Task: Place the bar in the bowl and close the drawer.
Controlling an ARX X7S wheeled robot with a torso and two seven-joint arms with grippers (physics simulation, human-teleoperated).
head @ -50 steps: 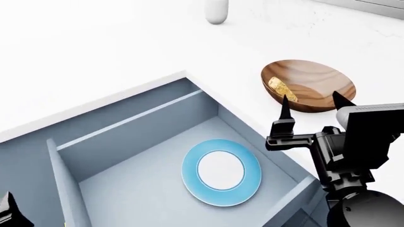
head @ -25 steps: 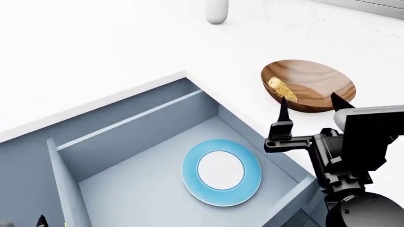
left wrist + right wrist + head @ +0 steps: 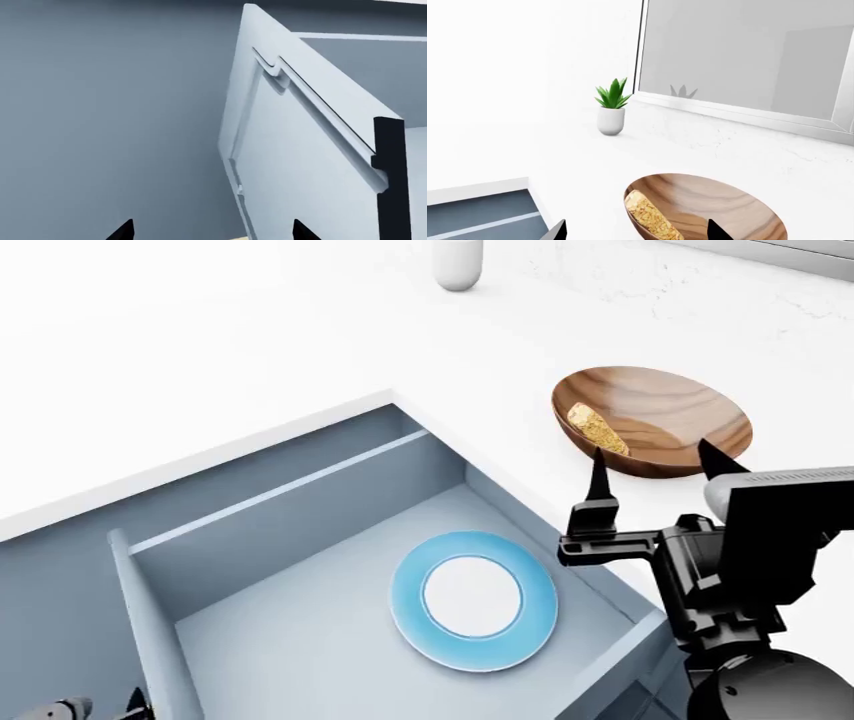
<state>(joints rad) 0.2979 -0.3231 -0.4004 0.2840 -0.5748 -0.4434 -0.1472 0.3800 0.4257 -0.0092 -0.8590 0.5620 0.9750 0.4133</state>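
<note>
Already the bar (image 3: 597, 428) lies in the bowl (image 3: 667, 410) beyond your spread, empty right gripper (image 3: 654, 462), so only the drawer (image 3: 534, 505) remains, pulled out beside it, with your left gripper (image 3: 212, 231), also spread, low at its paneled front

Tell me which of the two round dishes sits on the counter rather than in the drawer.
The brown wooden bowl, holding the bar, sits on the white counter. The blue-rimmed plate lies inside the open drawer.
</note>
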